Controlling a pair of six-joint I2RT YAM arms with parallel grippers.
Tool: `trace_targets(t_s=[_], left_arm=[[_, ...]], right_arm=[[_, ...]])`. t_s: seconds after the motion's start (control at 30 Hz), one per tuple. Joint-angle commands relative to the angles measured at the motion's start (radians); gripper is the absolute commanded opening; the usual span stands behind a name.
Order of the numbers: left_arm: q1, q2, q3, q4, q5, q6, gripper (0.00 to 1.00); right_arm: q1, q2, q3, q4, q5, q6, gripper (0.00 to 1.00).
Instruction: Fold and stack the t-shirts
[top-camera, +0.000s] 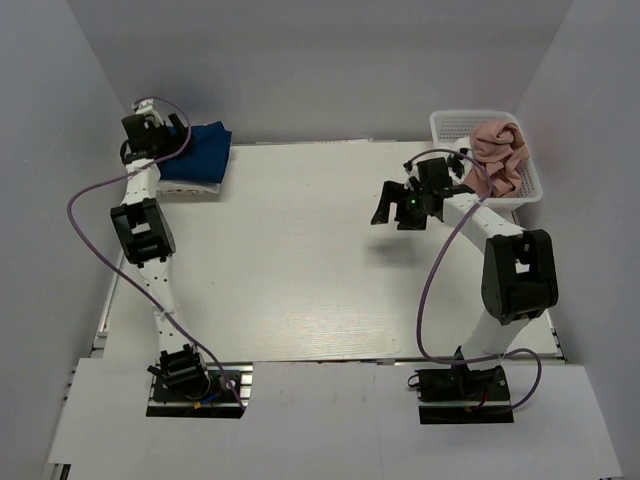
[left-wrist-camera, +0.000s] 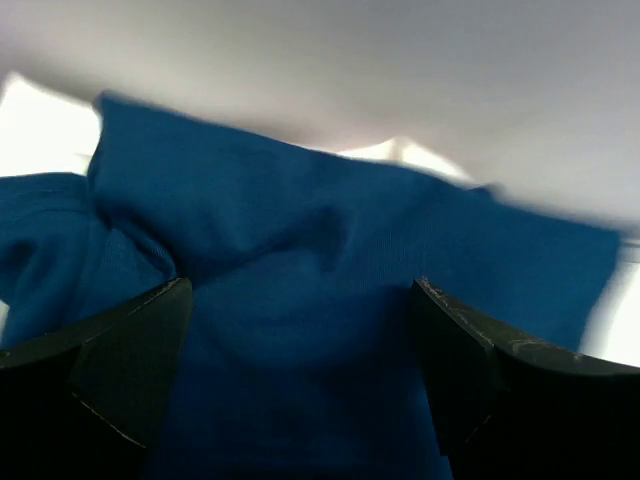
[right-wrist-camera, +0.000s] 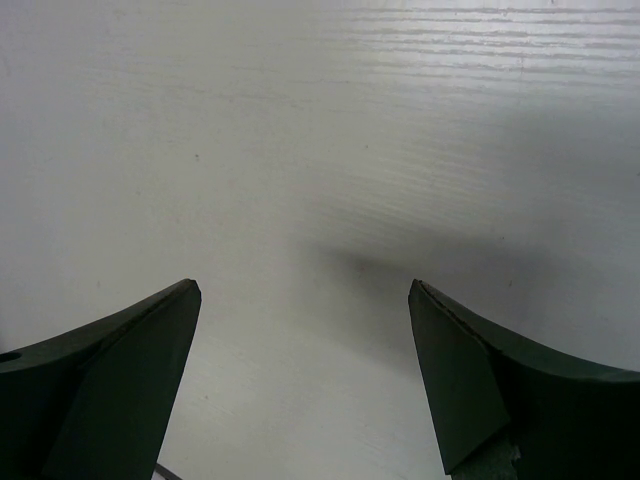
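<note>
both claws gape empty: left gripper (left-wrist-camera: 302, 290) over the folded navy blue cloth t-shirt (top-camera: 205, 150), right gripper (right-wrist-camera: 300, 288) beside the white plastic mesh basket (top-camera: 470, 116). best to pinch its crumpled dusty pink t-shirt (top-camera: 500, 150) high, then lift clear.

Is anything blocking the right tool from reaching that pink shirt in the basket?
The white basket's own side wall. The pink t-shirt lies inside it, and the right tool hangs open over bare table beside it. A white and black cloth also lies between them, but reaching in from above should probably work.
</note>
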Motion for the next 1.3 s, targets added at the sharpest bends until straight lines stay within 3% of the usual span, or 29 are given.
trace_targets(t_s=[0.0,0.07,0.13,0.33,0.47,0.7,0.93,1.07,1.13,1.2,1.27], left_arm=[[0.007,0.050,0.078,0.087,-0.028,-0.025,1.00],[0.025,0.087,0.102,0.070,-0.080,-0.037,1.00],[0.037,0.087,0.024,0.123,-0.089,-0.071,1.00],[0.079,0.073,-0.009,0.141,0.024,-0.137,1.00],[0.079,0.000,-0.029,0.182,0.024,-0.177,1.00],[0.040,-0.195,-0.114,0.202,-0.198,-0.149,1.00],[0.022,-0.259,-0.176,0.156,-0.044,-0.192,1.00],[-0.032,-0.501,-0.456,0.208,-0.033,-0.091,1.00],[-0.080,-0.626,-0.568,0.208,-0.114,-0.042,1.00],[-0.104,-0.768,-0.778,0.231,-0.184,-0.029,1.00],[-0.127,-1.017,-1.006,0.275,-0.207,-0.066,1.00]], right_arm=[[0.001,0.072,0.068,0.003,-0.009,-0.001,0.90],[0.004,0.103,0.090,0.008,-0.019,0.003,0.90],[0.001,0.107,0.091,0.014,-0.023,0.006,0.90],[0.001,0.120,0.096,0.028,-0.068,-0.003,0.90],[0.003,0.112,0.099,0.026,-0.078,-0.012,0.90],[0.026,0.091,0.113,0.029,-0.115,-0.040,0.90],[0.040,-0.004,0.078,0.045,-0.069,-0.052,0.90],[0.046,-0.078,0.013,0.071,-0.064,-0.066,0.90],[0.049,-0.121,-0.020,0.083,-0.064,-0.066,0.90],[0.044,-0.158,-0.057,0.120,-0.076,-0.055,0.90],[0.044,-0.213,-0.125,0.170,-0.093,-0.037,0.90]])
